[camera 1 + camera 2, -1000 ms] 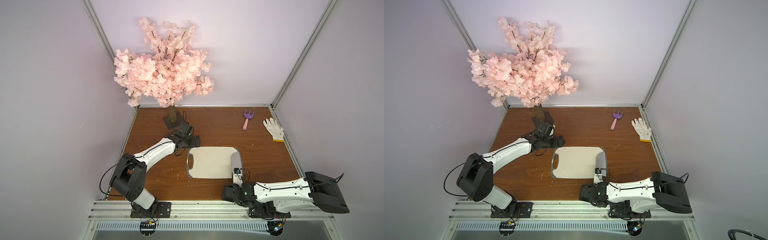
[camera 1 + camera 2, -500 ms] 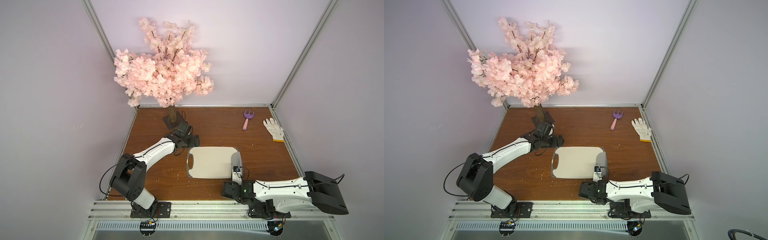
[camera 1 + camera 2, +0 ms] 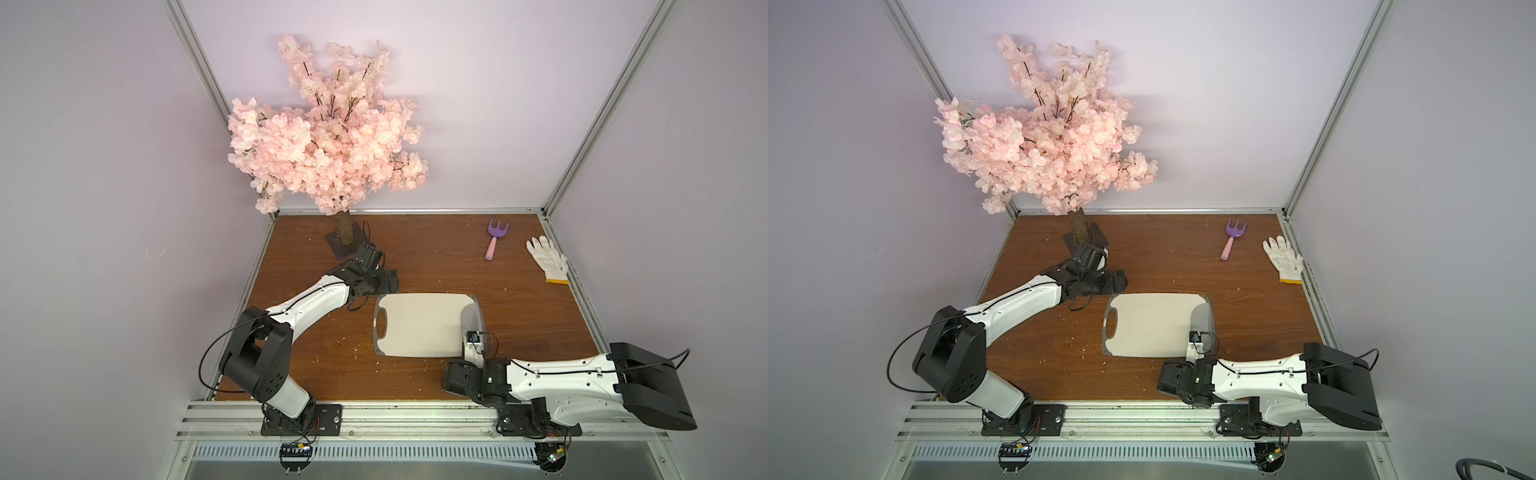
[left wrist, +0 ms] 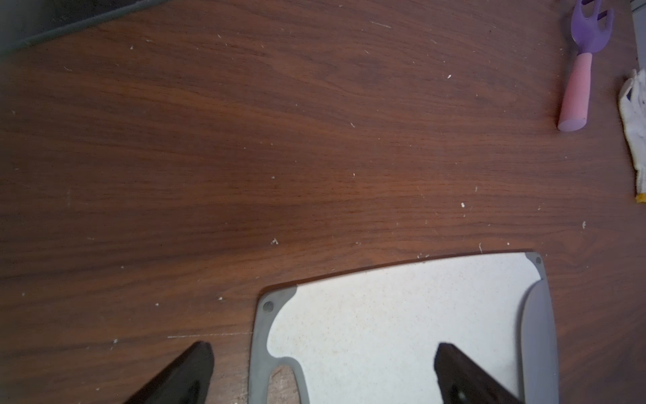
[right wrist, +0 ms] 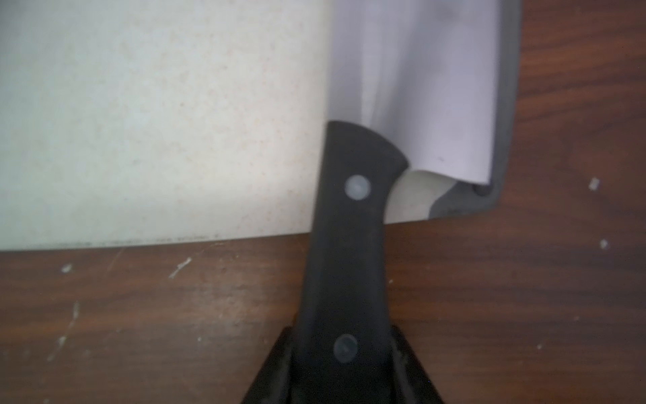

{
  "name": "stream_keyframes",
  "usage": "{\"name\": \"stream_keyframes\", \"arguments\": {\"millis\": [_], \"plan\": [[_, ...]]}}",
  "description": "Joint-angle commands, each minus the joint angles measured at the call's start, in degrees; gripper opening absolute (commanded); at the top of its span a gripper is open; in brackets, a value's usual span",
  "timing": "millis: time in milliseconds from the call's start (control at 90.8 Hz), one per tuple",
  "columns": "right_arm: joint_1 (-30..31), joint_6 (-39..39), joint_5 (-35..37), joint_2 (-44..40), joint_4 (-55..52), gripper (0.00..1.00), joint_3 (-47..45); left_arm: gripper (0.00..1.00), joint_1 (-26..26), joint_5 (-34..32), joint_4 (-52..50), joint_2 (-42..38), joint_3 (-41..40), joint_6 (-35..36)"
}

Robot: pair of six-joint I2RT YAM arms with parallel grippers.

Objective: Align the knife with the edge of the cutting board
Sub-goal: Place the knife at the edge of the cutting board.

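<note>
The off-white cutting board point(image 3: 419, 326) point(image 3: 1150, 326) lies flat mid-table, its handle hole toward the left arm. The knife's silver blade point(image 3: 473, 318) point(image 3: 1204, 318) rests on the board's opposite end, along that short grey rim point(image 5: 505, 105). Its black riveted handle point(image 5: 346, 262) sticks out past the board's near edge over the table. My right gripper point(image 5: 344, 337) point(image 3: 471, 353) is shut on the handle's end, a finger on each side. My left gripper point(image 4: 323, 349) point(image 3: 390, 281) is open and holds nothing, at the board's far corner by the handle hole point(image 4: 283, 383).
A pink blossom tree point(image 3: 328, 153) stands on a dark base at the back left, just behind the left wrist. A purple-and-pink toy fork point(image 3: 493, 239) and a white glove point(image 3: 547, 259) lie at the back right. Metal rails edge the wooden table point(image 3: 415, 257).
The right wrist has shifted slightly by the board's near edge. Knife, board and left arm stay as they were.
</note>
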Motion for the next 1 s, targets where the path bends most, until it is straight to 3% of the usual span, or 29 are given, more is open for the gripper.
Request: {"name": "stream_keyframes", "arguments": {"millis": [0, 363, 991], "plan": [[-0.29, -0.06, 0.62, -0.31, -1.67, 0.32, -0.39, 1.0, 0.63, 0.55, -0.23, 0.08, -0.02, 0.6], [-0.62, 0.4, 2.73, -1.73, -4.71, 0.18, 0.58, 1.0, 0.76, 0.34, -0.35, -0.1, -0.15, 0.67], [-4.37, -4.32, 3.87, -3.4, -1.52, 0.16, -1.06, 1.0, 0.88, -0.14, -0.33, 0.23, -0.23, 0.85]]}}
